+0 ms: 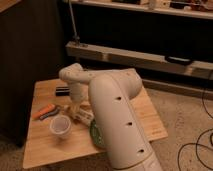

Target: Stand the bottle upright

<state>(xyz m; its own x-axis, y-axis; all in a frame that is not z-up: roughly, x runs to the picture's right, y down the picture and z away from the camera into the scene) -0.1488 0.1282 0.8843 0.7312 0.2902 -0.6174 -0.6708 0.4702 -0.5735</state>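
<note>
The bottle (84, 115), slim and cream-coloured, lies on its side on the wooden table (45, 150), between the cup and the green bowl. My gripper (73, 107) is low over the bottle's middle, at the tip of the white arm (117, 110) that reaches in from the lower right. The bottle's right end shows beside the arm.
A translucent white cup (60, 127) stands just left of the bottle. A green bowl (95, 135) shows partly behind the arm. An orange-handled tool (43, 111) lies at the left, a small black object (62, 90) further back. A dark cabinet stands to the left.
</note>
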